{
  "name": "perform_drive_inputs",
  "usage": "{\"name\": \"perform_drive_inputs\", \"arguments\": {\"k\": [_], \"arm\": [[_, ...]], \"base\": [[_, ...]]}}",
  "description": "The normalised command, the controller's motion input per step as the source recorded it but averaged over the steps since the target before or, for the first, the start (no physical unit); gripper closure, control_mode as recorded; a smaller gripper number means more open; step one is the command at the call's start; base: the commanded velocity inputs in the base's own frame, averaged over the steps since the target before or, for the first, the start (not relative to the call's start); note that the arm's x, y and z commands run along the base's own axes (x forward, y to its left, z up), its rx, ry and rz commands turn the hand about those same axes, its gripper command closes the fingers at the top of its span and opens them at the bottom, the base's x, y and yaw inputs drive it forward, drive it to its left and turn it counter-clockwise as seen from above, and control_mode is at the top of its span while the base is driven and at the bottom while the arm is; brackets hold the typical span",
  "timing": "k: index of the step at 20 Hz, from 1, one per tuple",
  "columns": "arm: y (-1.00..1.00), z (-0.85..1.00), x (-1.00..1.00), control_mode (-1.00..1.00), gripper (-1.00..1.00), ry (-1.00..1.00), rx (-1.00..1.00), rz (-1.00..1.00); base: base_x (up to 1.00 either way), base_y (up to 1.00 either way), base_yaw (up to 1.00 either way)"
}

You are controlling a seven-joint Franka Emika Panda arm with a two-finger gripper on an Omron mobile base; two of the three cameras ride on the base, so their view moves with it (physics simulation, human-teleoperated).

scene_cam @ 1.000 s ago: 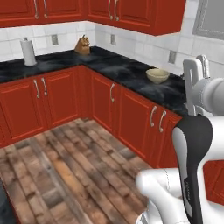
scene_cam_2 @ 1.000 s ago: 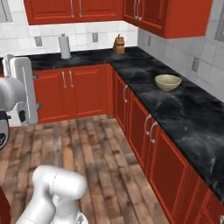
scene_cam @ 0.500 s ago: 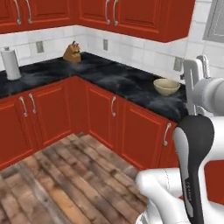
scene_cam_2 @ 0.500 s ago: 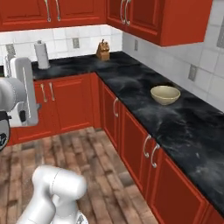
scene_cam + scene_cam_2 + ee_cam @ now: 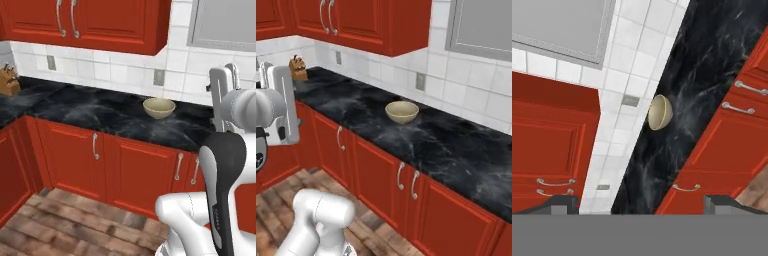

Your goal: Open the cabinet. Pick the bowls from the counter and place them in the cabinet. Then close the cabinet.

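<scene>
Sitting upright on the black marble-look worktop (image 5: 90, 112), the pale beige-yellow bowl (image 5: 159, 107) rests toward the back edge, just in front of the white tiled wall (image 5: 125, 67) and a little below a grey wall outlet (image 5: 159, 77). Nothing touches it, and the marble around it is bare. From the right base view the same bowl (image 5: 401, 111) stands about midway along the run of worktop (image 5: 456, 150), nearer the back edge than the front. In the hand view, which is rolled on its side, the bowl (image 5: 660, 112) lies against the line where tiles meet marble.

Above the worktop hangs the red wooden cabinet (image 5: 100, 22), both doors shut, its two long silver handles (image 5: 67, 19) side by side at the centre. It is mounted up and to the left of the bowl as the left base view shows it. Beside it on the wall is a grey-doored cabinet (image 5: 225, 22), also shut. Under the worktop run red lower doors (image 5: 140, 170) with short silver handles. A wooden knife block (image 5: 8, 80) stands at the far left end of the worktop, well apart from the bowl.

The gripper (image 5: 641, 202) is raised high beside the arm, well clear of the worktop and of the cabinet. Its two dark finger tips (image 5: 562, 204) stand wide apart in the hand view, with nothing between them. The floor (image 5: 50, 225) is brown wood plank.
</scene>
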Motion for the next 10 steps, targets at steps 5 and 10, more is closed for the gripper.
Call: {"name": "perform_drive_inputs", "arguments": {"k": [5, 10], "arm": [[0.0, 0.0, 0.0, 1.0, -1.0, 0.0, 0.0, 0.0], [0.0, 0.0, 0.0, 1.0, -1.0, 0.0, 0.0, 0.0]], "base": [[1.0, 0.32, -0.5], [1.0, -0.06, -0.34]]}}
